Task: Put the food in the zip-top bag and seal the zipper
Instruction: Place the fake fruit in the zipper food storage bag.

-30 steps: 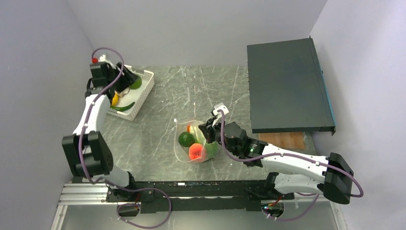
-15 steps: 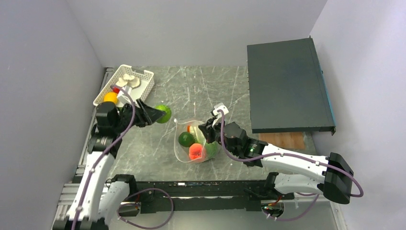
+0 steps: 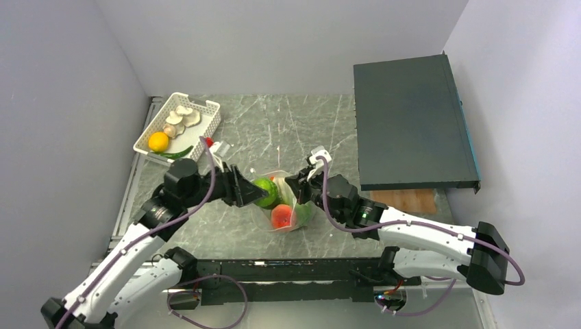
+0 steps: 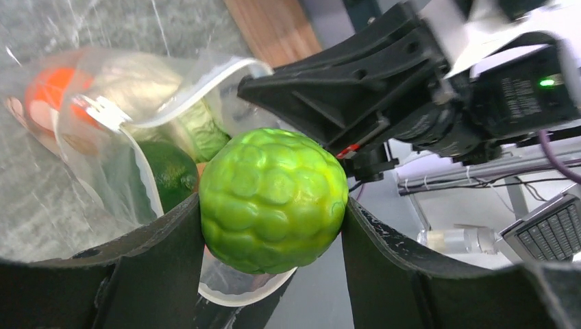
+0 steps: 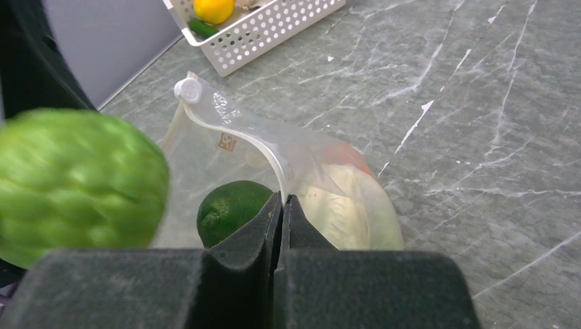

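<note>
On the grey table (image 3: 288,123) a dark flat box (image 3: 411,123) fills the far right, and a white basket (image 3: 205,130) with mushrooms (image 3: 181,115), a yellow citrus (image 3: 158,141) and a long green vegetable (image 3: 177,153) stands far left, well apart from the clear bag (image 5: 226,130) in the middle. The right gripper (image 5: 282,205) is closed on the bag's whitish rim (image 5: 264,154) and holds the mouth up; lettuce (image 4: 202,130), a dark green fruit (image 5: 229,209) and a red-orange fruit (image 3: 280,216) lie inside. The left gripper (image 3: 255,195) clamps a bumpy light green fruit (image 4: 273,199) at this mouth, right above the dark green one.
</note>
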Motion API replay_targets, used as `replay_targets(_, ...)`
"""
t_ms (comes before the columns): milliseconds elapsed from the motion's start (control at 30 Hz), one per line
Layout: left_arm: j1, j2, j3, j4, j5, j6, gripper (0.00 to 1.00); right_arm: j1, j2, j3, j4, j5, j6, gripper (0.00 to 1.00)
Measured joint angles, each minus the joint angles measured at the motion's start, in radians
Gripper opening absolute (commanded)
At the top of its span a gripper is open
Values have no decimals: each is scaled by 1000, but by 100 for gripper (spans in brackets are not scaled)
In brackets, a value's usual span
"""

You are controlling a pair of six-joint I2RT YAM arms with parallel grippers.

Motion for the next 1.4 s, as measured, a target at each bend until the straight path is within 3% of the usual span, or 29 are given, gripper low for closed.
replay_targets(200, -154, 127, 14, -54, -137, 1, 42, 0, -31, 0, 0, -18, 18, 0)
replay_targets(467, -258, 212, 25, -64, -261, -19, 45, 0, -52, 0, -16, -56, 61, 0)
replay_targets(933, -283, 289, 24, 37, -315, -117, 92, 0, -82, 0, -54, -75, 103, 0)
replay_targets(1067, -283, 291, 35, 27, -332, -118, 99, 0, -80, 0, -56, -75, 105, 0)
replay_targets(1400, -283, 204, 37, -32, -381, -110, 100, 0, -61, 23, -85, -69, 105, 0)
